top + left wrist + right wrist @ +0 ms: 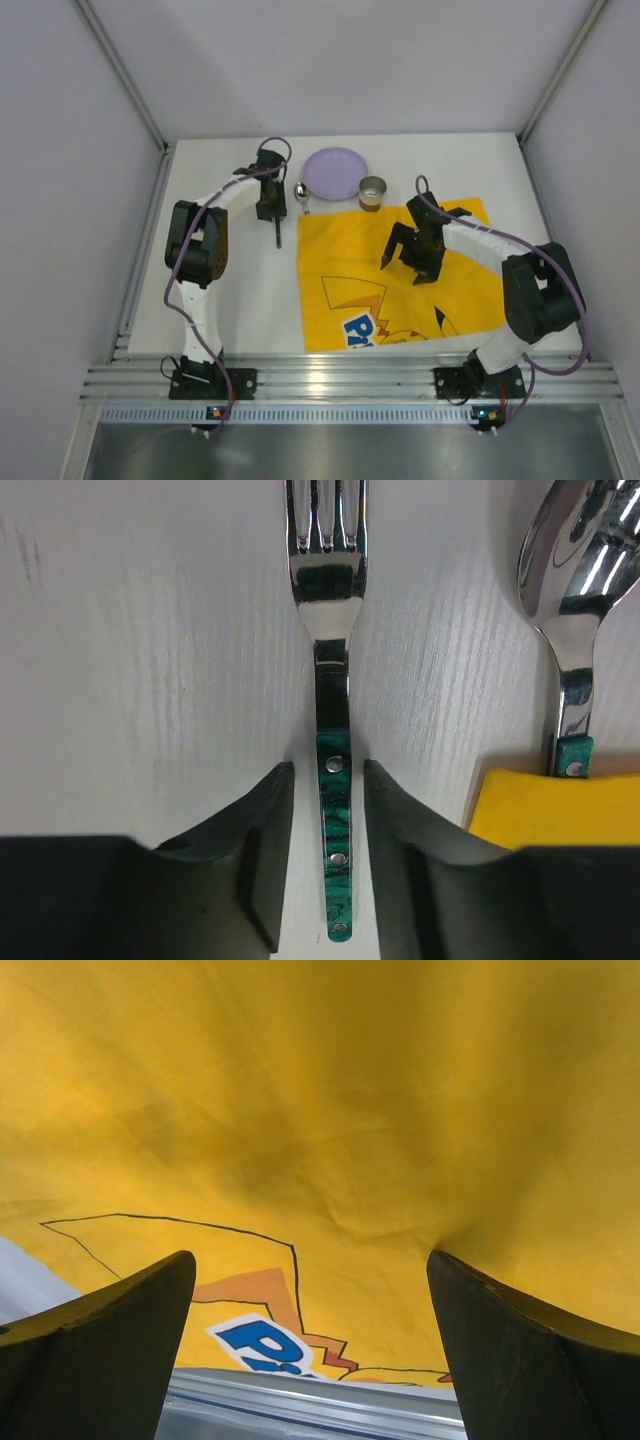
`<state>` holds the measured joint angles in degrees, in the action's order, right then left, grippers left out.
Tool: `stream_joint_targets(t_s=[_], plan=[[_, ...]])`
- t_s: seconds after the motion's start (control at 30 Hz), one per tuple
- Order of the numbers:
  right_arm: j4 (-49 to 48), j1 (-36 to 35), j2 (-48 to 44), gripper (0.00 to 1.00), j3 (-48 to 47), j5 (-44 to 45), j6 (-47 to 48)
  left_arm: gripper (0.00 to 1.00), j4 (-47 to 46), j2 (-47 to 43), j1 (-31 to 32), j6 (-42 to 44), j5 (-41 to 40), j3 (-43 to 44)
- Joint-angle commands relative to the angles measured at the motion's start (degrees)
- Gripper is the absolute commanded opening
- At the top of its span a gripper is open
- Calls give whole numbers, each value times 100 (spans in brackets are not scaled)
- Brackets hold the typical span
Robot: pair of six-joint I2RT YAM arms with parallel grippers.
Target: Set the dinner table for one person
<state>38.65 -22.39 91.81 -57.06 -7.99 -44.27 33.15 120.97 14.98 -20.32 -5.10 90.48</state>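
A fork (278,236) with a green marbled handle lies on the white dinner table (255,300), left of the yellow placemat (350,270). My left gripper (270,205) is down over it. In the left wrist view the fork (332,680) runs straight between the jaws of that gripper (329,780). The jaws stand close on either side of the handle, with a thin gap showing on each side. My right gripper (403,270) hovers over the placemat (330,1110). Its jaws (310,1257) are wide open with nothing between them.
A spoon (301,196) with a matching green handle lies right of the fork, its handle running under the placemat. A purple plate (335,172) and a small metal can (372,192) stand at the back. Grey walls enclose the table.
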Motion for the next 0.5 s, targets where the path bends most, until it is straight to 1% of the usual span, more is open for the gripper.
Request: stream_joint_targets(t_s=[0.0,0.03,0.1,0.13,0.3,0.47], plan=[[19,-37,-190,100,-60,34,138,31,139,322,57,1,-237,242],[19,-37,-190,100,-60,8,147,18,148,348,57,1,-237,251],[11,-46,-129,100,-60,-27,156,2,174,392,57,10,-245,260],[11,-55,-85,100,-60,-45,156,0,244,375,57,1,-333,251],[-7,-283,188,100,-112,-115,103,0,271,-72,40,107,-632,23],[-375,-696,451,100,-25,-334,-195,0,491,-933,-22,160,-685,-153]])
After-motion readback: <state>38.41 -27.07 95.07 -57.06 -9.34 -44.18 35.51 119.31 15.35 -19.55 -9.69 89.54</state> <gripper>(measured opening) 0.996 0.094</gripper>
